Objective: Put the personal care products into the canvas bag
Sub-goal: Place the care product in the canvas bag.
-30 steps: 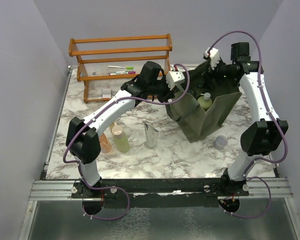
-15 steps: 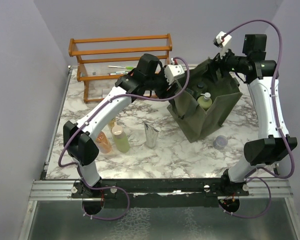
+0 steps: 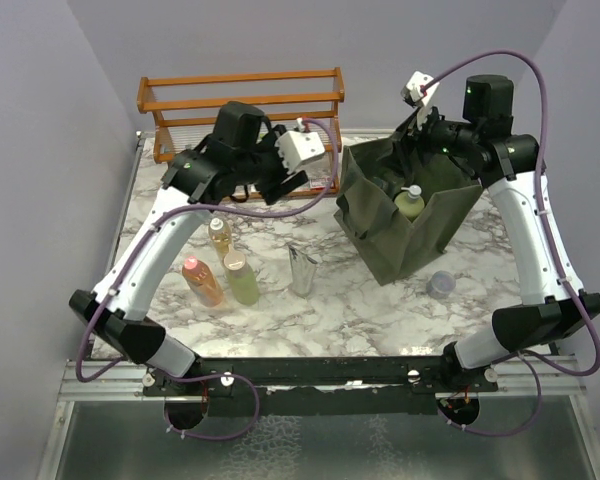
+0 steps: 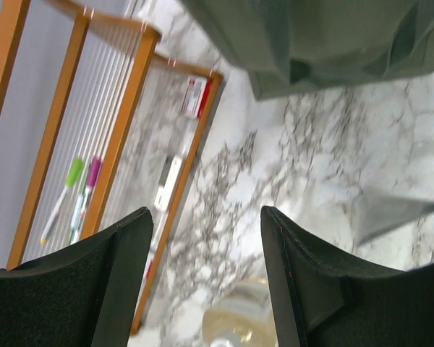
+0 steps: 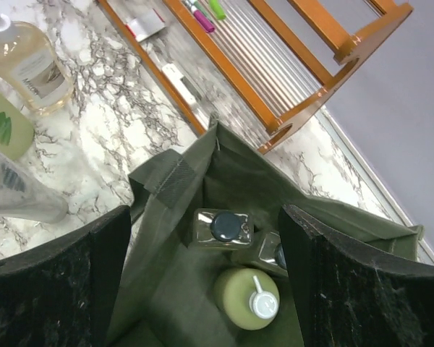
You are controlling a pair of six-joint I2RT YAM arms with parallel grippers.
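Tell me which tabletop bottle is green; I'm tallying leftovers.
The green bottle beside the silver tube, rightmost of three; the orange bottle and amber bottle stand leftward.

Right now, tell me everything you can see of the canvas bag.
The canvas bag is a boxy dark olive fabric bag with creased, floppy walls and a webbing strap at one rim. It stands open-topped on the marble table, toward the far right, close to the orange rack. Inside: a pale green white-capped bottle and two clear dark-capped bottles. The right end effector hangs over the opening, jaws open; contact unclear.
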